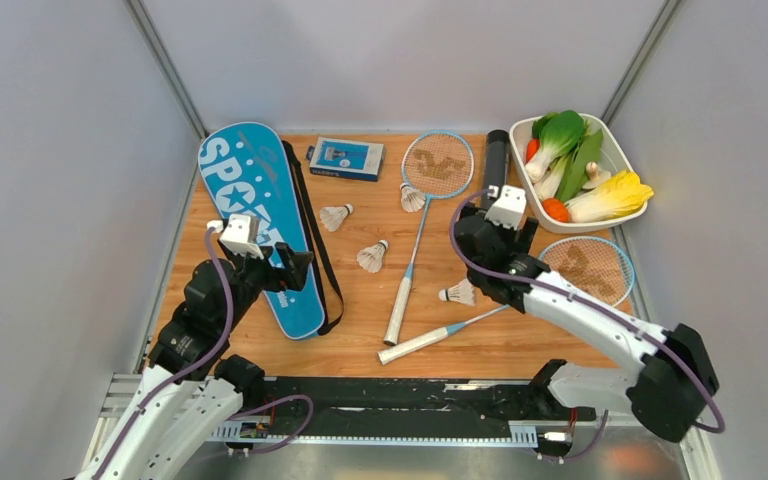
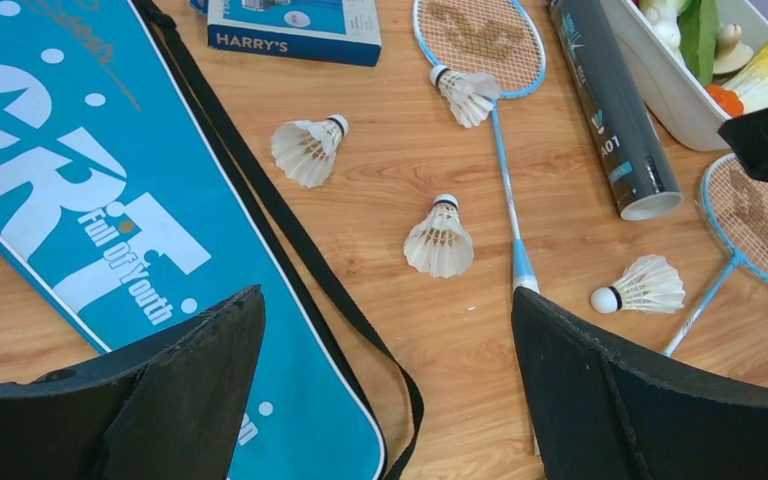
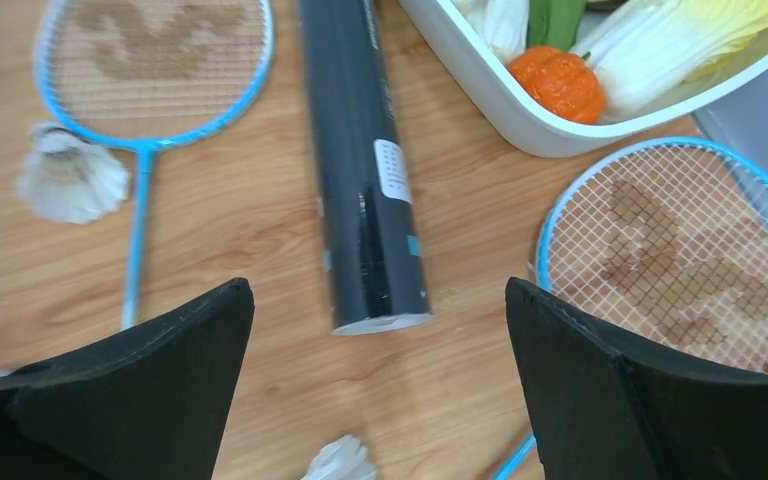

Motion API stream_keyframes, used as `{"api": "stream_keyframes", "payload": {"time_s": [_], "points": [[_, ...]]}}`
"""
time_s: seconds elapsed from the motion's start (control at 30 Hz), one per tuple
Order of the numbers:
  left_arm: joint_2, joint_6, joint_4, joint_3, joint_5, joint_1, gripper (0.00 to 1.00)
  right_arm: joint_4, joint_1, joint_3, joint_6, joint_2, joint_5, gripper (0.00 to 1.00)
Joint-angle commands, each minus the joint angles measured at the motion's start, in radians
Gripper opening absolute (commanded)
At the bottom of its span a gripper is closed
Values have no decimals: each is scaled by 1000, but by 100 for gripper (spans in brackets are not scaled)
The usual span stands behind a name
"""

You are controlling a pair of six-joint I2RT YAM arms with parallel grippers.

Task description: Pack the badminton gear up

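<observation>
The long black tube (image 3: pixel 360 160) lies flat. Left of it lie one blue-framed racket (image 1: pixel 438 165), four white feather shuttlecocks (image 2: pixel 440 240) and, farthest left, the blue SPORT cover (image 1: pixel 260 210); right of it, the second racket (image 3: pixel 680 250). The surface (image 1: pixel 480 350) is light wood, with grey walls (image 1: pixel 60 150) around. The left hand (image 2: pixel 385 300) and the right hand (image 3: pixel 378 285) stand wide open, holding nothing.

Table (image 1: pixel 380 200): light wood top. Walls (image 1: pixel 400 60): plain grey panels on three sides, metal posts (image 1: pixel 165 65) at back corners. Light: even, soft.
</observation>
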Motion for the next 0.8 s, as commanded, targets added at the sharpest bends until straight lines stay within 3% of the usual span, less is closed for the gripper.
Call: {"api": "stream_keyframes", "payload": {"time_s": [0.0, 0.27, 0.5, 0.77], "points": [[-10, 12, 32, -2, -18, -3, 98, 30, -143, 106, -171, 154, -112, 100], [-13, 11, 35, -4, -2, -3, 98, -3, -342, 245, -279, 357, -407, 97], [-15, 11, 37, -6, -1, -3, 97, 40, -419, 305, -369, 495, -606, 97], [-12, 13, 40, -8, 7, -3, 97, 43, -449, 347, -352, 611, -564, 100]]}}
